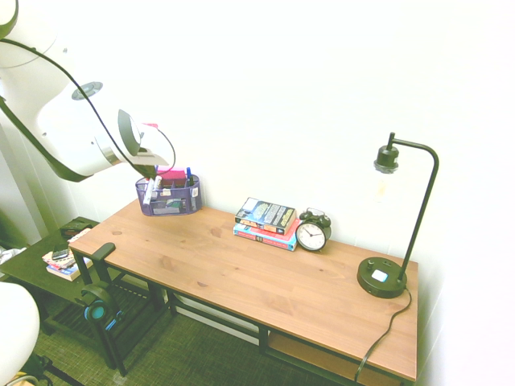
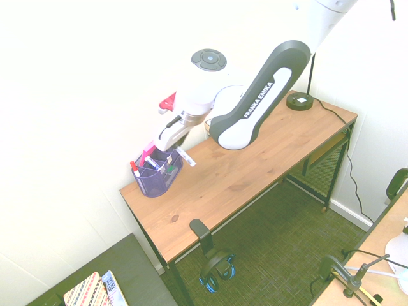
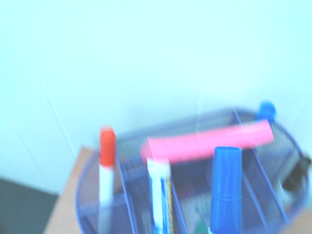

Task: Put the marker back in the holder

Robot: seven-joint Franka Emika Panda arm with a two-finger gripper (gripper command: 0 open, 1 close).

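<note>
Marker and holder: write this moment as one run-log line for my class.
gripper: shut on marker | holder: upright on desk | red-capped marker: in holder | placement: not done

organizer (image 2: 153,185): purple wire mesh | desk top (image 2: 224,175): brown wood grain | alarm clock (image 1: 312,231): glossy black rim

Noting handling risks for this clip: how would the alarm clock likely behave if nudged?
The clock would probably tip or rock fairly easily, since its round body stands upright on the desk. It likely wouldn't squash, as the case looks rigid. Pushed toward the books right beside it, it would probably bump them soon.
</note>
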